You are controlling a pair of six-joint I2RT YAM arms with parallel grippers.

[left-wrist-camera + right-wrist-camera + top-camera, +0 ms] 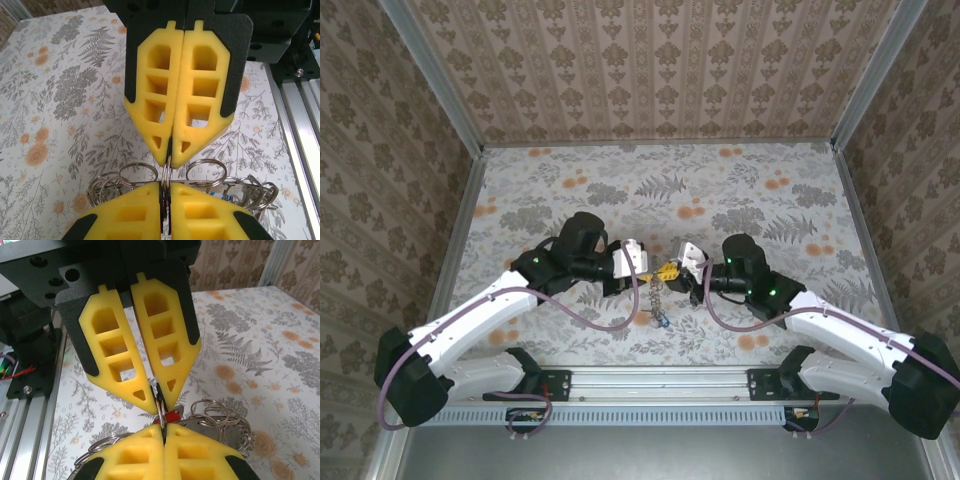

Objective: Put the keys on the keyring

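Clamped narrow, tip to tip, on silvery linked-loop metal keyring [250, 196]: yellow-padded left gripper [158, 405], yellow-padded right gripper [171, 161]. Held above floral table [570, 170], loops fanning crosswise beneath both claws. Small red-headed key [172, 416] just beside right tips; nearer right arm.

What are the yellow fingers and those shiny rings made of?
The yellow fingers look like soft foam or rubbery plastic: matte, with moulded hollow pockets, backed by what looks like hard black plastic. The rings look like polished steel: thin, silvery, glinting. The red key head beside them seems plastic, but too little shows to be sure.
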